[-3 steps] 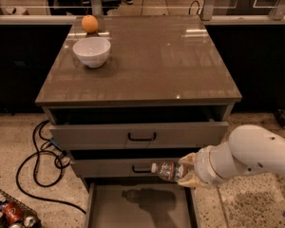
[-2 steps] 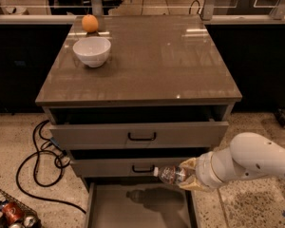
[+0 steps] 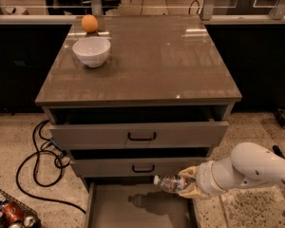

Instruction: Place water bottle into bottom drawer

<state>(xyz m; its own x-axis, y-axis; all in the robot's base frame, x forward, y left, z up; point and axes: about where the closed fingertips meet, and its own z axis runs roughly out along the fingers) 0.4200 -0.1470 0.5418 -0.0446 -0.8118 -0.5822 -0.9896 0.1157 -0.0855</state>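
My end effector (image 3: pixel 187 185) grips the water bottle (image 3: pixel 167 183) sideways, cap pointing left, above the open bottom drawer (image 3: pixel 114 213). Both sit lower than a moment ago, just beneath the middle drawer (image 3: pixel 109 167).

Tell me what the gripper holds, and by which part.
The gripper holds the water bottle by its base end, cap free and pointing left, above the open bottom drawer.

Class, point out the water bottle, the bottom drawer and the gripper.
water bottle (image 3: pixel 167 183): camera view, ribbed body.
bottom drawer (image 3: pixel 115 213): camera view, bare floor.
gripper (image 3: pixel 185 184): camera view, between fingertips, above drawer's right side.
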